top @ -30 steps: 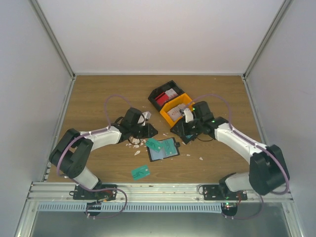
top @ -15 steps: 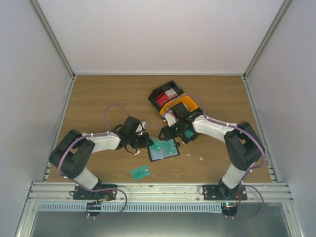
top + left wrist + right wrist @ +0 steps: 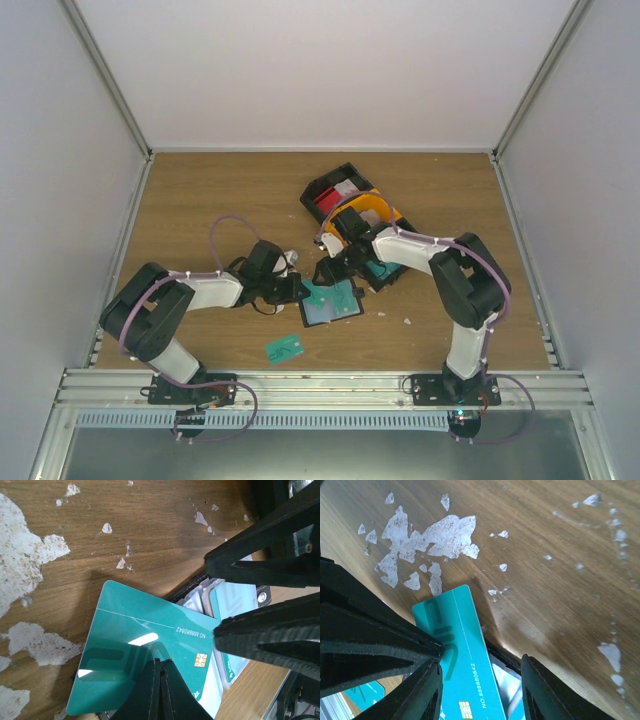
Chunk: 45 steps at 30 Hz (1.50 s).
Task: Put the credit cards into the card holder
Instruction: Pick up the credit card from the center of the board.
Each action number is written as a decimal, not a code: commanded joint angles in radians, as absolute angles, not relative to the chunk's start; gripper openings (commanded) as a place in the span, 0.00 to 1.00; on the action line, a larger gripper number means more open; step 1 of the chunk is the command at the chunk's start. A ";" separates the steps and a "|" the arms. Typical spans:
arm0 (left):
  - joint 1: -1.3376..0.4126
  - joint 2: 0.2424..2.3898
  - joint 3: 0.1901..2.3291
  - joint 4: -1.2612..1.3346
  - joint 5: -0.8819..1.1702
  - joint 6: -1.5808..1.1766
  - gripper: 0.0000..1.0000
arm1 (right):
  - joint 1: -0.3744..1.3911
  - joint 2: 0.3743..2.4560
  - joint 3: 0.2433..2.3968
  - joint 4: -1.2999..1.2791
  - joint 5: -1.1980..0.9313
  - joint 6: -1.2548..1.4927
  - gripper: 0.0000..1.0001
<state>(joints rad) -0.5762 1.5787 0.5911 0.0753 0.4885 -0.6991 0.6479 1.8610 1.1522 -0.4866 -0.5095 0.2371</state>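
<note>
Right wrist: teal card [image 3: 457, 650] slants diagonally, chip end toward card holder [image 3: 500, 656].

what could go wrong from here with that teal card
The left gripper pinches the teal card only at one edge, so it may pivot or slip short of a slot in the card holder. The right gripper, open, sits right beside it; the fingers could collide.
</note>
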 commanded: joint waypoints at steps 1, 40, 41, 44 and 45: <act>-0.583 1.565 0.540 0.063 0.482 -0.696 0.00 | 0.674 1.907 1.195 -0.525 -0.524 0.218 0.45; -0.583 1.517 0.507 0.046 0.455 -0.701 0.00 | 0.701 1.902 1.209 -0.514 -0.611 0.277 0.00; -0.583 1.515 0.508 0.047 0.457 -0.699 0.00 | 0.698 1.892 1.202 -0.505 -0.605 0.289 0.01; -0.584 1.492 0.514 0.049 0.464 -0.694 0.03 | 0.689 1.847 1.172 -0.470 -0.549 0.325 0.01; -0.583 1.475 0.517 0.049 0.467 -0.692 0.06 | 0.685 1.829 1.164 -0.463 -0.519 0.341 0.01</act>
